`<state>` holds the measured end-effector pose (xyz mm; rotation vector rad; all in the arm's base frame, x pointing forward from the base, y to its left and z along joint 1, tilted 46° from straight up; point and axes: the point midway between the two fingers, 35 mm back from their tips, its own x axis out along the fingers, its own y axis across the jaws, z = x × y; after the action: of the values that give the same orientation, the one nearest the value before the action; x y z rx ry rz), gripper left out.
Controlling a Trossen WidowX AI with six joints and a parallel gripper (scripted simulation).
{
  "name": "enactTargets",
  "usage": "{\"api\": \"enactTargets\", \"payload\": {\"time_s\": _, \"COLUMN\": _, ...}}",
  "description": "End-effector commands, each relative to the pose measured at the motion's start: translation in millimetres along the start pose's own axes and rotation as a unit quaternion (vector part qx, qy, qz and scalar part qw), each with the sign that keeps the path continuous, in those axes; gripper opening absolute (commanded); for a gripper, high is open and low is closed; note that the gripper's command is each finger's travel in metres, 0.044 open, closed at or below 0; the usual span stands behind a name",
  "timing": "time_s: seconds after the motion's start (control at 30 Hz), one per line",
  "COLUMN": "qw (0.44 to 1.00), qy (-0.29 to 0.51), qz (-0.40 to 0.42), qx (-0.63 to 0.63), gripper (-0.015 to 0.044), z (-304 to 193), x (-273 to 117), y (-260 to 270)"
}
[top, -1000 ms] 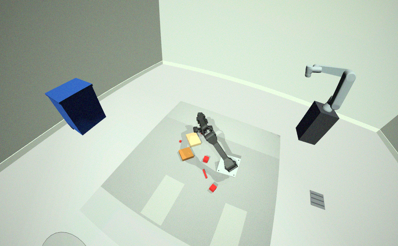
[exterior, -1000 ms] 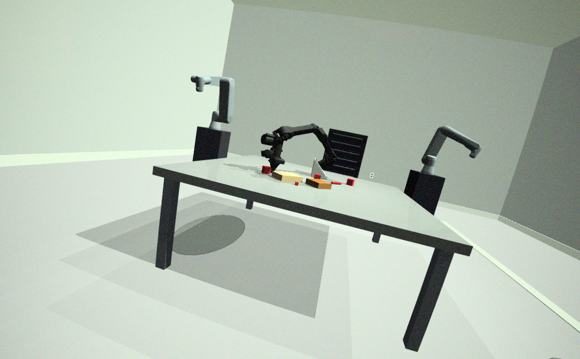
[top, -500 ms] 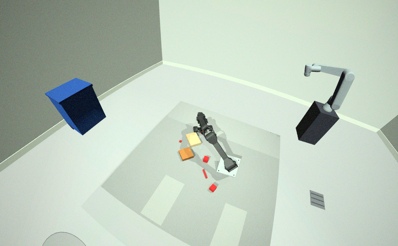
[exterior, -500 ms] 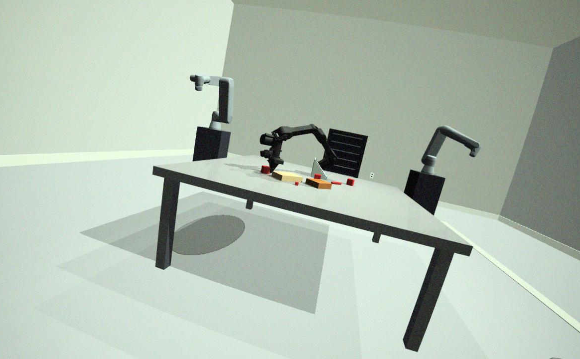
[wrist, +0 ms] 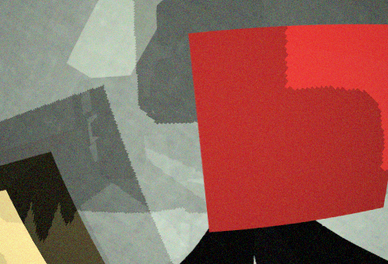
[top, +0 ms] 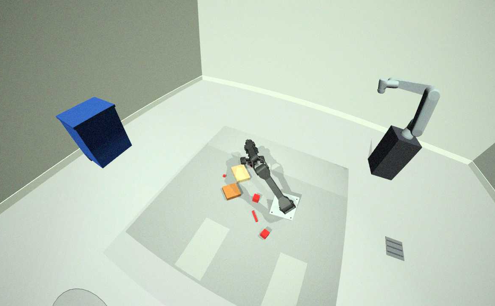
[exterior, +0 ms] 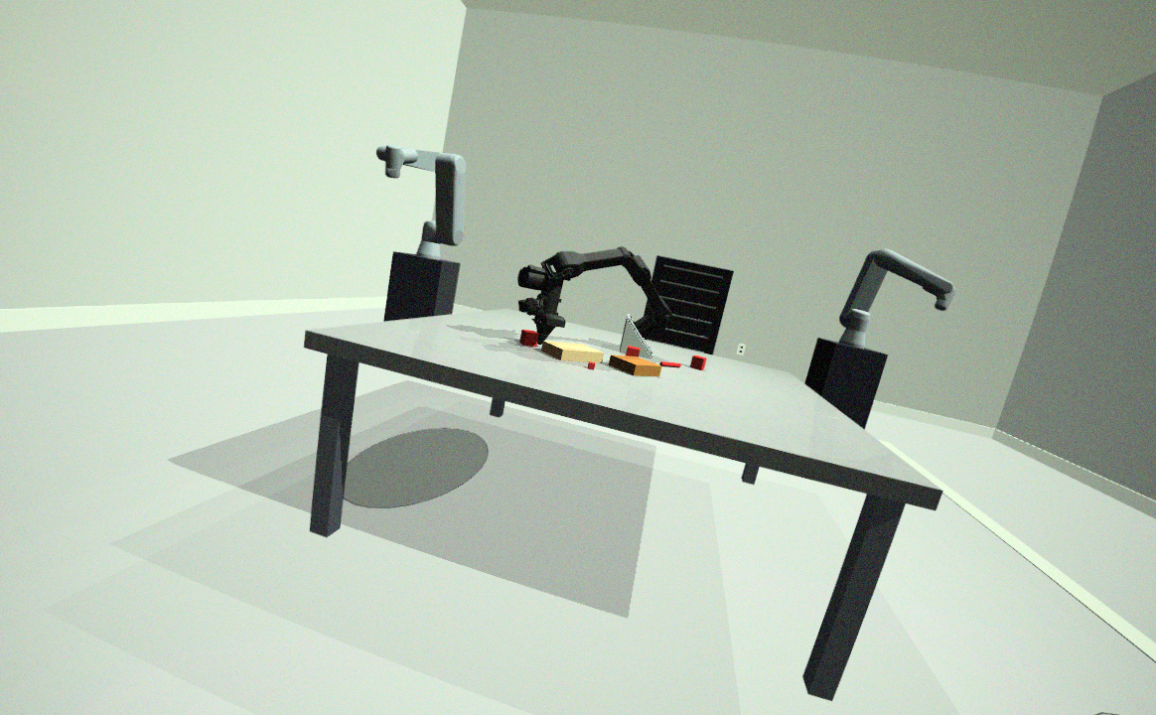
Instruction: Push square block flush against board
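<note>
A red square block (top: 250, 165) (exterior: 527, 338) (wrist: 263, 135) rests on the table, largely hidden under the arm in the top view. A pale yellow board (top: 240, 173) (exterior: 571, 352) (wrist: 16, 236) lies flat beside it, and the wrist view shows a strip of table between them. The facing sides of block and board are slightly angled to each other there. My gripper (exterior: 543, 339) (wrist: 255, 241) is shut and empty, low at one side of the red block. The block hides the fingertips in the wrist view, so contact is unclear.
An orange slab (top: 231, 191) (exterior: 634, 365) lies near the yellow board. A tiny red cube (top: 224, 175) (exterior: 591, 365) is on the board's other side. Two red cubes (top: 256, 197) (top: 264, 233) and a red bar (top: 254, 216) lie nearer the arm's white base plate (top: 276, 213).
</note>
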<state>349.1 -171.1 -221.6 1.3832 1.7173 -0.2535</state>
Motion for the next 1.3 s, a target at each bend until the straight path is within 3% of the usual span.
{"api": "enactTargets", "payload": {"time_s": 0.0, "qw": 1.0, "qy": 0.0, "qz": -0.002, "qx": 0.002, "gripper": 0.0, "z": 0, "x": 0, "y": -1}}
{"api": "enactTargets", "payload": {"time_s": 1.27, "qw": 1.0, "qy": 0.01, "qz": -0.001, "qx": -0.013, "gripper": 0.0, "z": -24, "x": 0, "y": -1}}
